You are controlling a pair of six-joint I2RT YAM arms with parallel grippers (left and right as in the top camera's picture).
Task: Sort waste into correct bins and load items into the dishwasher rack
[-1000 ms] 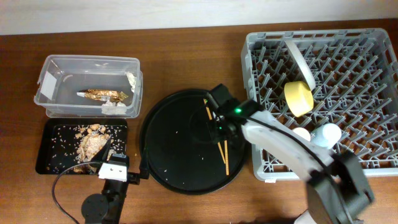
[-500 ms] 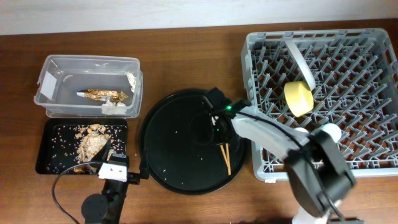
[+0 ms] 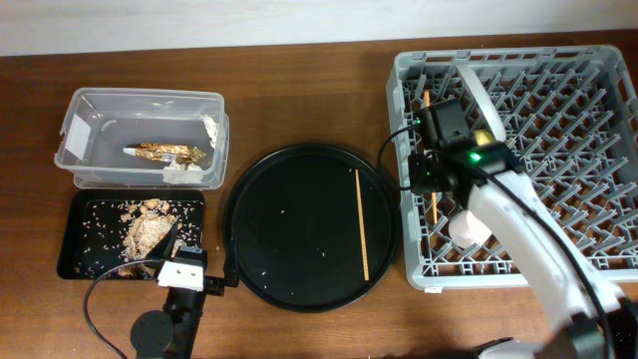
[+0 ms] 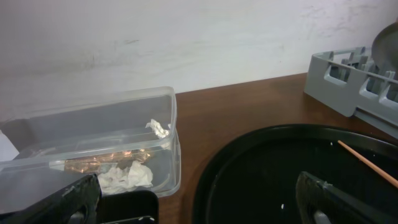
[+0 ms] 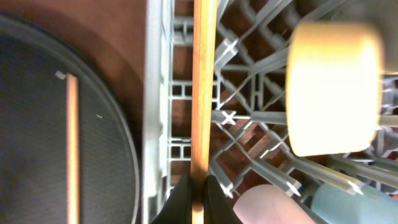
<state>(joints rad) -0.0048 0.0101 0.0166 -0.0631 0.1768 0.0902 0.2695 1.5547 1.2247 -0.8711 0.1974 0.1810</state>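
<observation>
Right gripper pinches one chopstick (over rack).

A robotics test bench staged as a dish-clearing station: a wood-grain table against a bare white wall carries a commercial grey dishwasher rack, a clear plastic tub, a shallow black tray and a white robot arm.

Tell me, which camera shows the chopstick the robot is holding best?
The right wrist view. The held chopstick runs top to bottom through the frame, pinched by the right gripper over the rack. Overhead shows only its ends poking past the arm. The left wrist view misses it, catching only the other chopstick on the tray.
</observation>
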